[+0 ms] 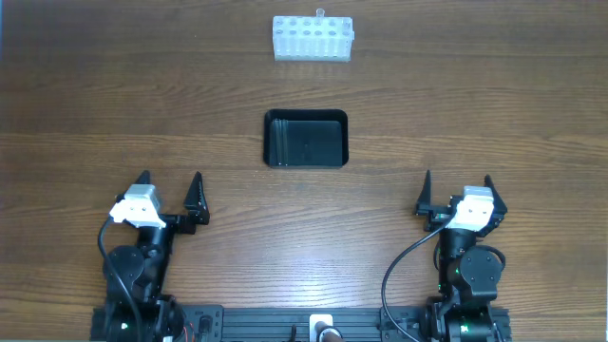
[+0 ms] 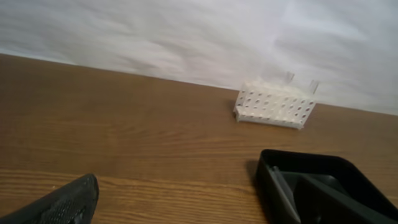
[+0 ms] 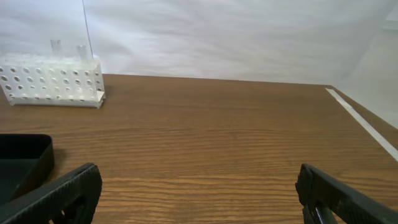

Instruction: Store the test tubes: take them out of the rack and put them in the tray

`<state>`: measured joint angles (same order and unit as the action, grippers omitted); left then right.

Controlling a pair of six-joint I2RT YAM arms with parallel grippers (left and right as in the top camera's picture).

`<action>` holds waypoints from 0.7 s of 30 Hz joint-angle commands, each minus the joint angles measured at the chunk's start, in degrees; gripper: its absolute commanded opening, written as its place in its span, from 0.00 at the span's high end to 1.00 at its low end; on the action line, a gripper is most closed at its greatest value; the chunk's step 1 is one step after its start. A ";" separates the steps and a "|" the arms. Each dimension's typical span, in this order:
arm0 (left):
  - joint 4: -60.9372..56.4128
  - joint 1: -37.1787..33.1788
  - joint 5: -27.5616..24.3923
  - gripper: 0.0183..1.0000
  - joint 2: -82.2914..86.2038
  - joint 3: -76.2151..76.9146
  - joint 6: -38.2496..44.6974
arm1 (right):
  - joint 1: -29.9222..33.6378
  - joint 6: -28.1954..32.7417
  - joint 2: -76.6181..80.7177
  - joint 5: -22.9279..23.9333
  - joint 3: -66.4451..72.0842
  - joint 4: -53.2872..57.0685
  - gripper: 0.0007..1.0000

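A white test-tube rack (image 1: 313,39) stands at the far middle of the table, with clear tubes (image 1: 320,12) sticking up at its right end. Two of these tubes (image 2: 290,77) (image 3: 81,51) rise above the rack (image 2: 273,106) (image 3: 53,81) in both wrist views. The black tray (image 1: 306,140) (image 2: 311,180) (image 3: 25,155) lies nearer, in the middle; pale streaks along its left side may be clear tubes lying flat. My left gripper (image 1: 171,186) (image 2: 199,214) and right gripper (image 1: 458,188) (image 3: 199,205) are open near the front, apart from the rack and tray, holding nothing.
The worktop is brown wood grain, with a white wall behind the rack. A pale strip (image 3: 360,121) runs along the table's right edge. Both arm bases stand at the near edge.
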<state>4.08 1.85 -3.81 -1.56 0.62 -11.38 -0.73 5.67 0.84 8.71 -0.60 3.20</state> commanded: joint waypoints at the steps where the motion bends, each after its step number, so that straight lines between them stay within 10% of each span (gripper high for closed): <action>1: 0.28 0.28 1.68 0.00 -1.27 -0.28 4.85 | -0.07 1.05 -0.57 1.25 0.28 0.02 0.01; 21: -0.57 0.28 -4.92 0.00 -1.84 -0.28 15.87 | -0.07 -1.62 -0.55 -2.43 0.28 -2.89 0.01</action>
<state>3.66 1.85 -7.57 -3.25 0.62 3.27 -0.73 6.94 0.84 7.88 -0.60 1.87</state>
